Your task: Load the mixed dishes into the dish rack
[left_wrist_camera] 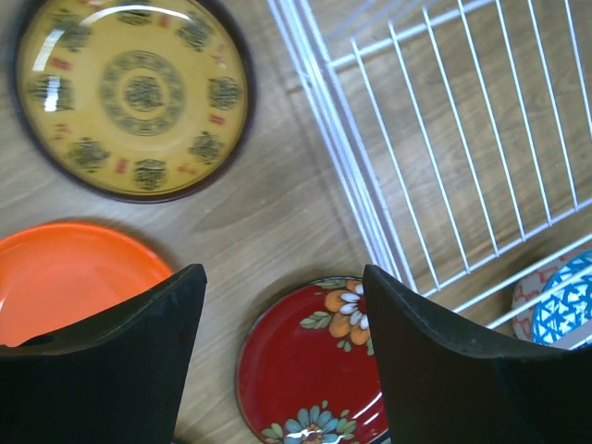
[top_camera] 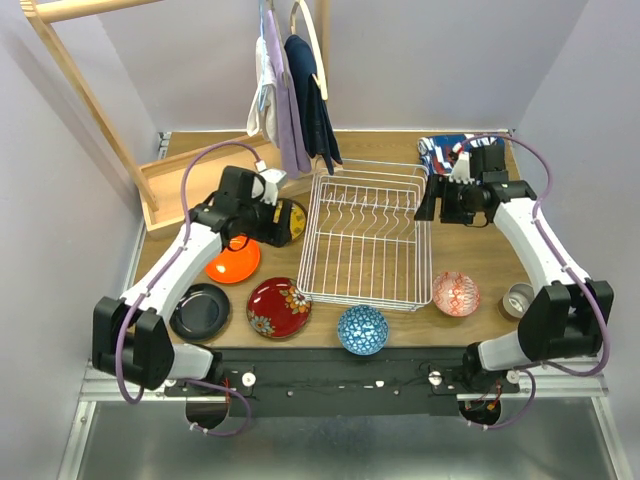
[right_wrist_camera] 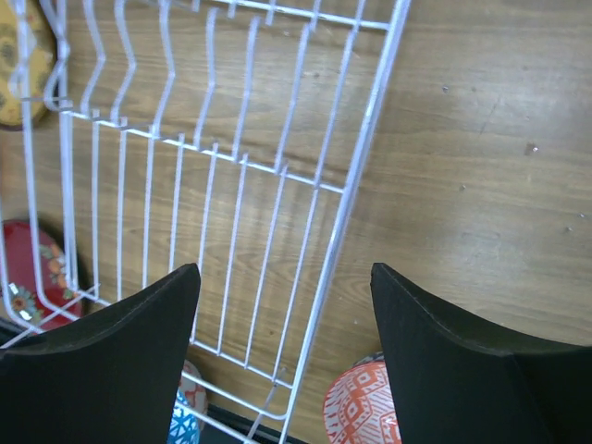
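The white wire dish rack (top_camera: 365,240) stands mid-table with nothing in it. Left of it lie the yellow-patterned plate (top_camera: 292,222), orange plate (top_camera: 233,263), black plate (top_camera: 200,310) and red floral plate (top_camera: 278,307). The blue bowl (top_camera: 362,329) sits at the rack's near edge, with the pink bowl (top_camera: 455,293) and grey cup (top_camera: 518,298) to the right. My left gripper (left_wrist_camera: 282,277) is open and empty, held above the table between the orange plate (left_wrist_camera: 65,277) and red plate (left_wrist_camera: 310,365). My right gripper (right_wrist_camera: 285,273) is open and empty above the rack's right rim (right_wrist_camera: 351,185).
A wooden frame (top_camera: 90,100) with hanging cloths (top_camera: 290,90) stands at the back left. A blue-red patterned cloth (top_camera: 445,150) lies at the back right. The table's near edge runs just below the bowls.
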`<state>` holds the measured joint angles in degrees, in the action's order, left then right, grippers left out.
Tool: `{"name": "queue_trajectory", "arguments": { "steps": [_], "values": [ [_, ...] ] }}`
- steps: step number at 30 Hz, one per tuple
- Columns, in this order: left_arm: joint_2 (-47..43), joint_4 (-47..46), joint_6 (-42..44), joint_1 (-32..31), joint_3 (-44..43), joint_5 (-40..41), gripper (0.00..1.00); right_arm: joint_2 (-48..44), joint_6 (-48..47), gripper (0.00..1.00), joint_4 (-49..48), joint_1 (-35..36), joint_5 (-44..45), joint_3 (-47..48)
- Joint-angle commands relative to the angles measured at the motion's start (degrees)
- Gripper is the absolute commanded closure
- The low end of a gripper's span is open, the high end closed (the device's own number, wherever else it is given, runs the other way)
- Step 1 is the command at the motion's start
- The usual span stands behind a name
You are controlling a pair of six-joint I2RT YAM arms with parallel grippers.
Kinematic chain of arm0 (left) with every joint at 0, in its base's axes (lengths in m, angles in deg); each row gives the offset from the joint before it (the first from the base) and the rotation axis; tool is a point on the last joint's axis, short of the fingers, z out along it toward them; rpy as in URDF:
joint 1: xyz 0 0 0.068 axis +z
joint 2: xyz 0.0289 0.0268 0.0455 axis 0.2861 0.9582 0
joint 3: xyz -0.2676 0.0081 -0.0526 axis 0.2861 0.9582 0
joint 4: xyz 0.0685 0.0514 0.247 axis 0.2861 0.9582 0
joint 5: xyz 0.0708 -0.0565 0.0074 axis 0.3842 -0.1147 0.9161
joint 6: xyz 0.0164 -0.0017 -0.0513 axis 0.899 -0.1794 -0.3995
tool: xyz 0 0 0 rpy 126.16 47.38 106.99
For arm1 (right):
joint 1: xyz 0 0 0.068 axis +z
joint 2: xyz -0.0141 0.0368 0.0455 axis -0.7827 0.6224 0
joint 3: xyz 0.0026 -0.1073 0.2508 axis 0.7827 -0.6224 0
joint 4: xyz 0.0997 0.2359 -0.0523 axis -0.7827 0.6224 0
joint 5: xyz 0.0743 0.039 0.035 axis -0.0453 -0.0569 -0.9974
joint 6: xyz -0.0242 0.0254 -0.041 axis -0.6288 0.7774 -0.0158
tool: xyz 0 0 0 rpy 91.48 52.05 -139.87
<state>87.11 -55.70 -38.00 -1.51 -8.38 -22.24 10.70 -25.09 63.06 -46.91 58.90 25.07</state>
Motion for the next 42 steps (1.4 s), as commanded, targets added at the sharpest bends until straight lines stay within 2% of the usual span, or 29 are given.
{"name": "queue_trajectory", "arguments": {
  "steps": [1,6,12,13,16,18,20,28,38,40,41,42],
  "values": [
    [2.4,0.3,-1.2,-3.7,-0.8,-2.9,0.25,3.6,1.6,0.21,0.8,0.8,6.4,-0.6],
    [3.0,-0.3,-2.2,-5.0,1.4,-3.5,0.34,8.2,1.2,0.32,0.3,0.8,7.4,1.2],
    [5.4,0.3,-1.7,-6.6,1.0,-4.1,0.42,11.7,-1.1,0.52,1.0,0.9,9.0,4.5],
    [5.9,0.2,-1.3,-6.9,0.9,-4.0,0.43,12.1,-1.7,0.61,0.9,0.9,9.5,4.7],
    [6.6,-0.5,-1.1,-8.0,0.7,-4.0,0.43,12.4,-2.2,0.76,0.3,0.9,11.1,4.7],
    [6.9,-0.7,-1.1,-8.6,0.6,-4.0,0.43,12.4,-2.1,0.93,-0.4,0.9,11.6,4.4],
    [7.7,-1.0,-0.9,-8.9,0.3,-4.0,0.42,12.1,-1.7,0.99,-1.3,0.9,12.3,4.0],
    [10.6,-2.0,-0.9,-11.0,-3.3,-4.5,0.41,12.1,-2.4,0.99,-4.8,0.9,16.7,3.3],
    [14.7,-3.3,-1.2,-12.5,-8.4,-2.6,0.37,13.7,-2.4,0.99,-8.1,0.8,18.2,3.8],
    [14.2,-1.8,-1.1,-12.6,-8.5,-1.2,0.34,13.5,-3.0,0.93,-7.6,0.8,17.7,5.0],
    [13.1,-1.1,-0.9,-12.6,-8.3,-0.7,0.33,12.6,-3.3,0.78,-7.2,0.8,17.5,5.3],
    [12.2,-0.3,-0.5,-12.5,-7.8,0.5,0.30,11.9,-3.4,0.69,-6.2,0.8,17.4,5.7]
  ]
}}
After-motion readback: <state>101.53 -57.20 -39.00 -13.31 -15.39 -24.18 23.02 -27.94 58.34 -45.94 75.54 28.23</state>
